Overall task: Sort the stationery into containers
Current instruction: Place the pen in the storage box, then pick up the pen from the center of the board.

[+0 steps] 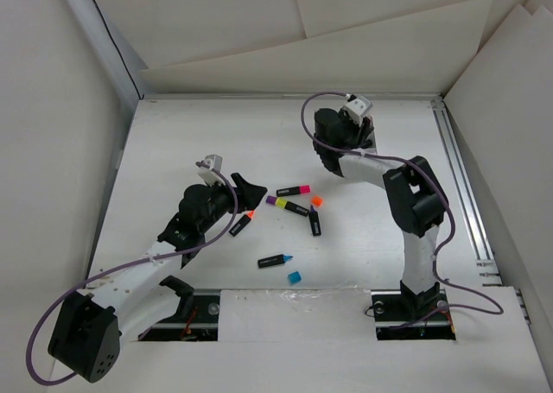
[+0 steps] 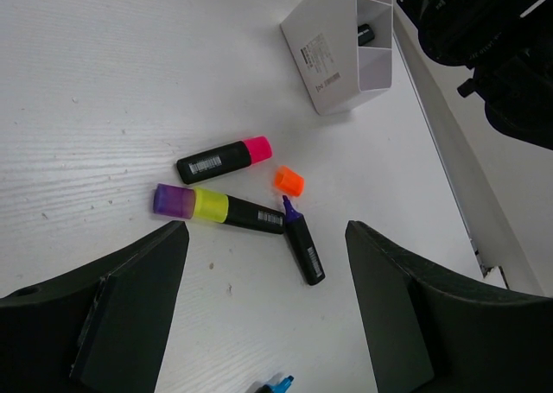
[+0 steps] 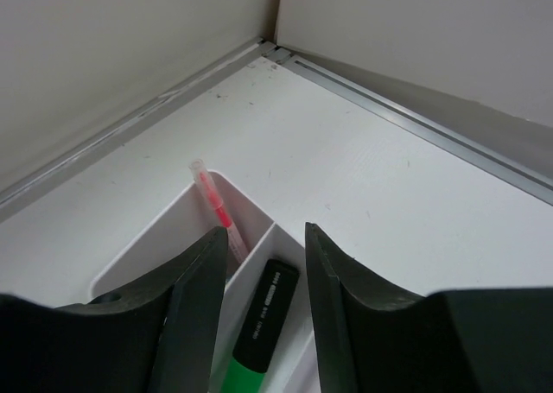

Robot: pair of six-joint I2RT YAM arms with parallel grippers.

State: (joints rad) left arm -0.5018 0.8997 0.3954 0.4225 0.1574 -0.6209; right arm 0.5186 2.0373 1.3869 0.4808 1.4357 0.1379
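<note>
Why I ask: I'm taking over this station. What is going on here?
Stationery is being sorted into a white box. The right end effector hangs over the box, open around a green highlighter lying in one compartment. A pink pen leans in the next compartment. The left end effector hovers open and empty above the loose highlighters on the table, none of them picked up yet.

The white-and-black left arm (image 1: 147, 268) stretches low from the near edge of the white table (image 1: 173, 142) toward its middle, its black two-finger left gripper (image 2: 266, 233) spread wide and empty, while the right arm (image 1: 419, 237) reaches to the far edge, its wrist bent down and the fingers of the right gripper (image 3: 263, 237) parted, clasping nothing.
</note>
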